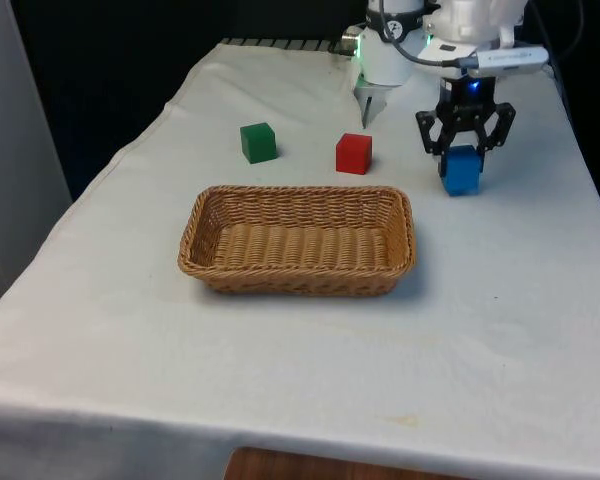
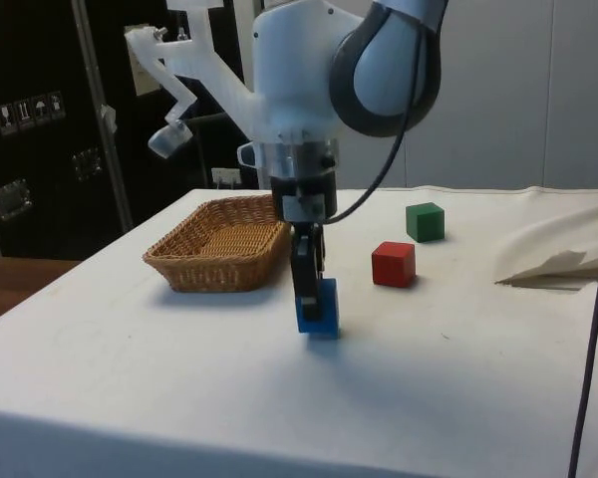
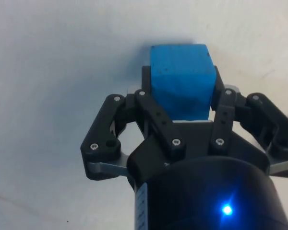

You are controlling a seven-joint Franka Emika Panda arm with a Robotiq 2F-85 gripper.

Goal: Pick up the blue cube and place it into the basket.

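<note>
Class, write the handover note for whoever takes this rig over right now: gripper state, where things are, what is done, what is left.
Gripper: shut on the blue cube, at or just above the cloth; cannot tell if lifted.
Basket: on the table, nothing in it, towards the front view's left of the cube.
Red cube and green cube: behind the basket, untouched.
Done: grasp. Left: lift, carry over the basket, release.

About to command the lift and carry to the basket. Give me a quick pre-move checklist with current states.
1. Gripper closed on the blue cube, fingers on both of its sides: ok.
2. Cube square in the fingers, not tilted: ok.
3. Cube off the cloth: cannot tell.
4. Basket upright with nothing in it: ok.
5. Red cube beside the carry path; lift above it first: ok.
6. Green cube well away from the route: ok.
</note>
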